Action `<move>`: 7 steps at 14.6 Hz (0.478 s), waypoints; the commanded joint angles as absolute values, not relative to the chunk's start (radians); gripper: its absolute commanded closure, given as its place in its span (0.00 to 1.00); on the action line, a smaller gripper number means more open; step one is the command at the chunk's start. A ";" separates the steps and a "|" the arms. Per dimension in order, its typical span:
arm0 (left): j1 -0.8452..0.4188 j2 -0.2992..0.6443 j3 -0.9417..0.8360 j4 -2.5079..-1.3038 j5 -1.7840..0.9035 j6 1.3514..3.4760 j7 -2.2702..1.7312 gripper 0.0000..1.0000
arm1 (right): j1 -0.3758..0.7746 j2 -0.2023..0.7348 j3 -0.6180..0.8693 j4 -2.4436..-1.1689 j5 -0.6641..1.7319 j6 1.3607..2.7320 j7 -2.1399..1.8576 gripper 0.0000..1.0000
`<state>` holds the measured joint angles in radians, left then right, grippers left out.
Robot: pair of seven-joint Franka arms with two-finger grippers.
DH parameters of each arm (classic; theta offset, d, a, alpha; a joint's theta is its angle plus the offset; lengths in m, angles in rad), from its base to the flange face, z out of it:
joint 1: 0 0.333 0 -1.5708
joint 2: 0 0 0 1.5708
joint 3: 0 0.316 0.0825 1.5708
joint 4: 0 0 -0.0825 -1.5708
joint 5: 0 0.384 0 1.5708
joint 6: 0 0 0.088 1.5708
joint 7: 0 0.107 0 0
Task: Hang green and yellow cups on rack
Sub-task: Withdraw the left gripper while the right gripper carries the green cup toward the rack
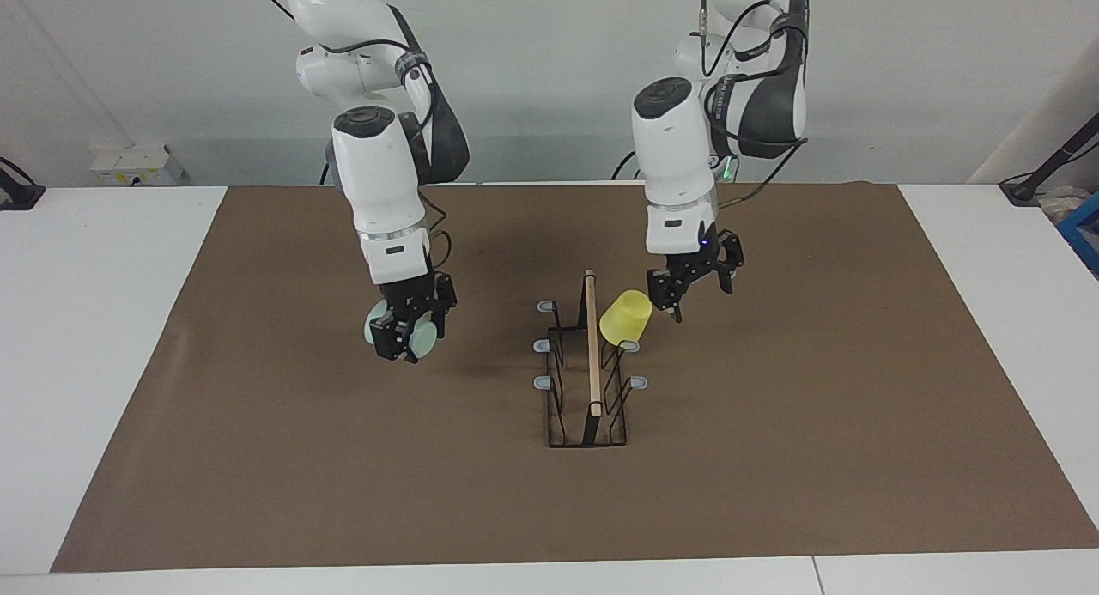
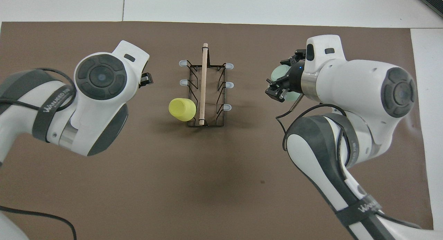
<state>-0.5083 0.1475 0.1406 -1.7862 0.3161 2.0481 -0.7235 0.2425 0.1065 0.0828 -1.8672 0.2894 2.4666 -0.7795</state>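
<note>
Facing view: a narrow black wire rack (image 1: 588,372) with a wooden rod along its top stands mid-table on a brown mat (image 1: 773,458). The yellow cup (image 1: 625,317) hangs mouth-down and tilted on a peg on the side toward the left arm's end, at the end of the rack nearest the robots. The left gripper (image 1: 689,293) hovers just beside that cup, apart from it, its fingers spread wide and holding nothing. Over the mat toward the right arm's end, well apart from the rack, the right gripper (image 1: 410,329) is closed tight on the green cup (image 1: 418,334), carried in the air.

Overhead view: the yellow cup (image 2: 182,109) sits against the rack (image 2: 207,94) beside the rod. The left gripper is almost wholly hidden under its own wrist. The right gripper (image 2: 281,83) grips the pale green cup (image 2: 281,73), level with the rack's pegs but clear of them.

Judgement: one cup is hung; hanging the green cup is the step in hand. The next move calls for carrying it to a free peg on the right arm's side and lowering its mouth over the peg's tip before letting go.
</note>
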 commanded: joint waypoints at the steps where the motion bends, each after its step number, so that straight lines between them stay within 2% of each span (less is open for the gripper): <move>1: -0.433 0.117 0.132 -1.805 0.232 2.049 -0.531 0.01 | 0.232 0.051 0.106 -1.894 0.475 2.479 -0.845 1.00; 4: -0.319 0.104 0.133 -1.807 0.080 2.052 -0.318 0.08 | 0.265 0.028 0.109 -1.898 0.711 2.531 -0.922 1.00; 7: -0.241 0.094 0.132 -1.812 0.054 2.042 -0.160 0.09 | 0.317 0.017 0.114 -1.922 0.941 2.630 -1.023 1.00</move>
